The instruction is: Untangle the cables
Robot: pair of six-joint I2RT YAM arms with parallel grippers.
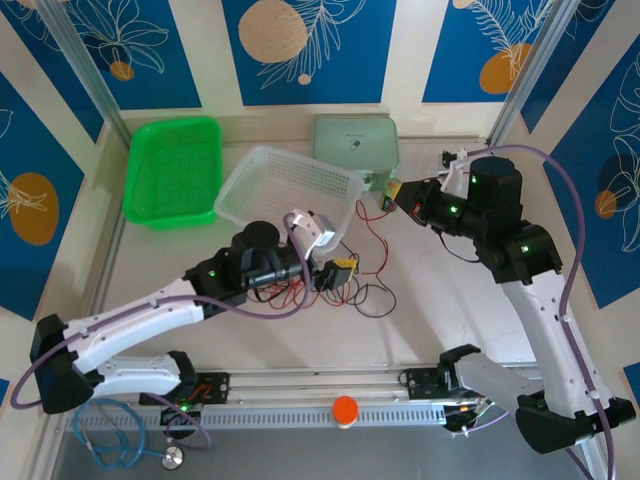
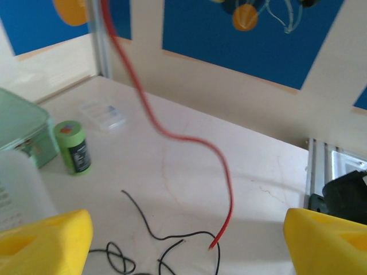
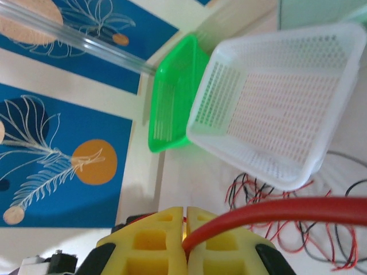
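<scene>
Red cable (image 3: 275, 209) is running out from the right gripper (image 3: 186, 226), whose fingers are pinching it tight and holding one end up off the table. Most of it is hanging in the air, its lower end down by the black cable (image 2: 139, 216) below the left gripper (image 2: 186, 240), which is gaping wide and gripping nothing. I judge the untangling barely begun.

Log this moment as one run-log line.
left gripper open, empty | right gripper shut on red cable | black cable loose on table | status: tangled

cables (image 3: 275, 207): red and black
left basket (image 1: 172, 165): bright green
middle basket (image 1: 290, 185): white mesh
case (image 1: 355, 145): pale green
wall panels (image 1: 360, 70): blue, white leaves, orange circles
</scene>
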